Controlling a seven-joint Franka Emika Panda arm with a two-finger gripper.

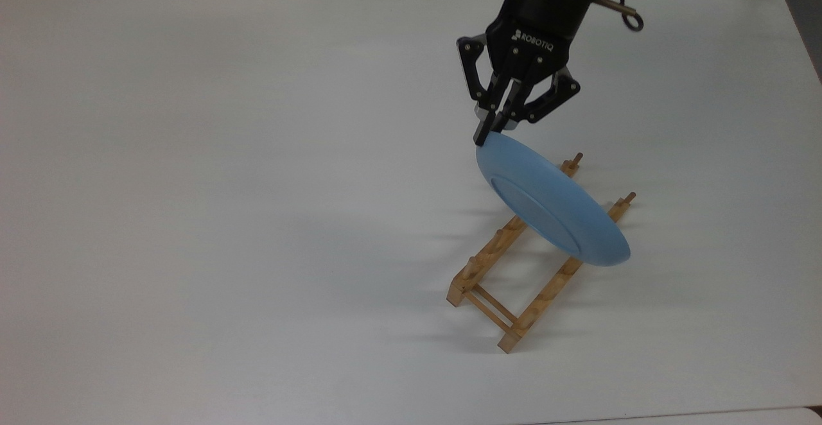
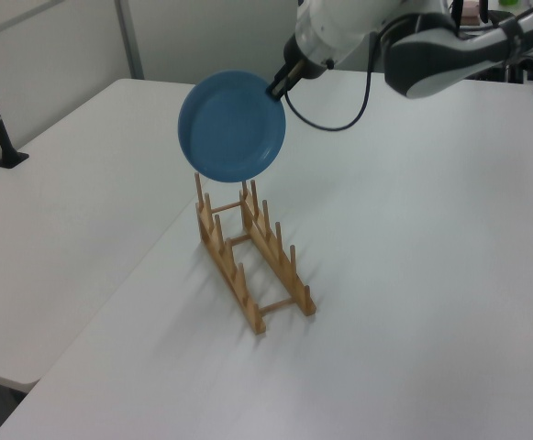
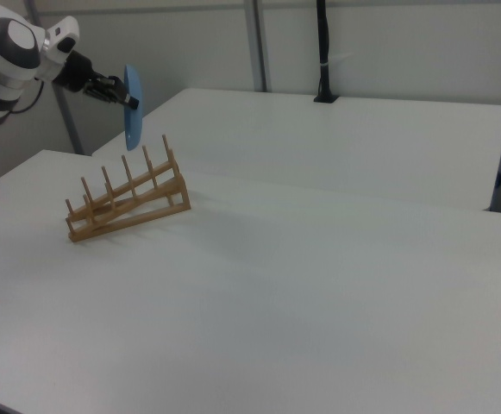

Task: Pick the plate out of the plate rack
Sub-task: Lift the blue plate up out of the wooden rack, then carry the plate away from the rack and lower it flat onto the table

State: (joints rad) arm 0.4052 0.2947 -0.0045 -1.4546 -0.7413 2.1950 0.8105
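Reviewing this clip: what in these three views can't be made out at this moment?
- Top view: the arm above the gripper is cut off by the top edge; the plate covers part of the plate rack.
- Right view: the plate is edge-on, so its faces are unreadable.
- Left view: the plate's underside faces away; the grip on its rim is too small to judge.

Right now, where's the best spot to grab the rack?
Probably one long rail of the rack, pinched from above between two pegs. The rails are thin and straight, the pegs leave gaps, and the plate hangs clear in the gripper.
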